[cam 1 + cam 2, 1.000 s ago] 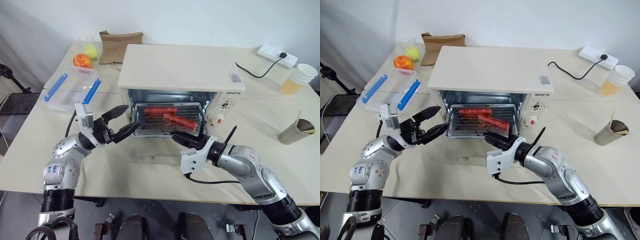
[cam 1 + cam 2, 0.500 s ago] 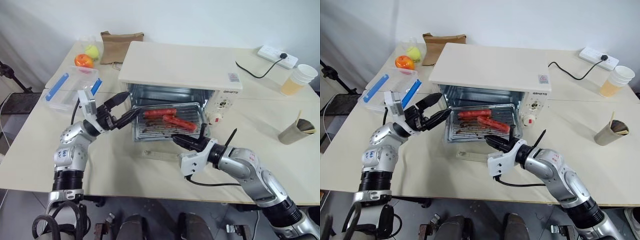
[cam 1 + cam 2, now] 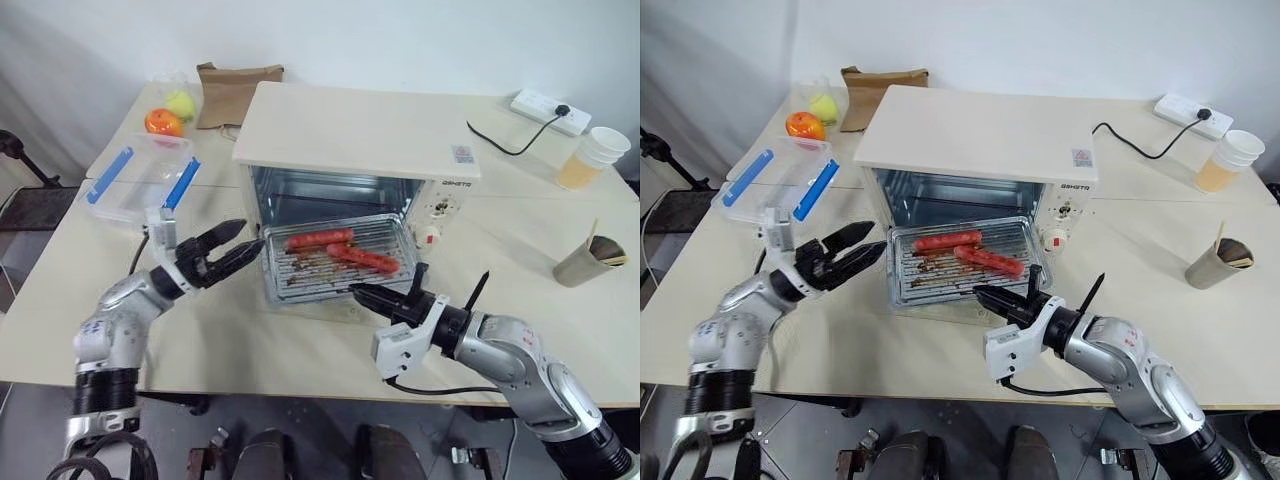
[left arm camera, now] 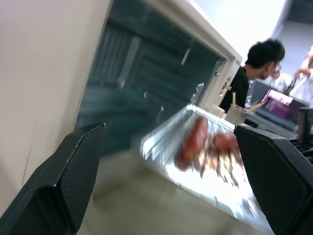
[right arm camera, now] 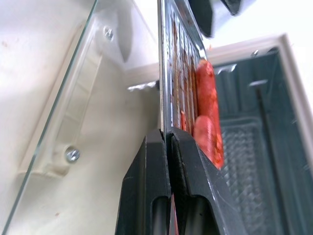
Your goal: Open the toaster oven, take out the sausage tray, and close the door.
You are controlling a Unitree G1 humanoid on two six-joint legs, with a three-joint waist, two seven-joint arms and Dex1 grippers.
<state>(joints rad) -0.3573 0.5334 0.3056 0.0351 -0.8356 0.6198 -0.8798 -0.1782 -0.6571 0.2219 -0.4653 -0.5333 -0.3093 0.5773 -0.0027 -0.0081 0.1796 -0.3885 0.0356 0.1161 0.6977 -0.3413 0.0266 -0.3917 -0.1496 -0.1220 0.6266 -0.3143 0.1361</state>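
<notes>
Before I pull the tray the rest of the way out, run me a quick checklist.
1. Door fully down, flat on the table: ok.
2. Right gripper shut on the sausage tray front rim: ok.
3. Sausages lying inside the tray: ok.
4. Left gripper open, beside the tray's left edge, not touching: ok.
5. Tray clear of the toaster oven: not ok, its back end sits at the opening.
6. Tray level: cannot tell.

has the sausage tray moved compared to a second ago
Yes. The sausage tray has come out of the toaster oven toward the robot, pinched at its front edge by the right gripper, and now overhangs the open door.
</notes>
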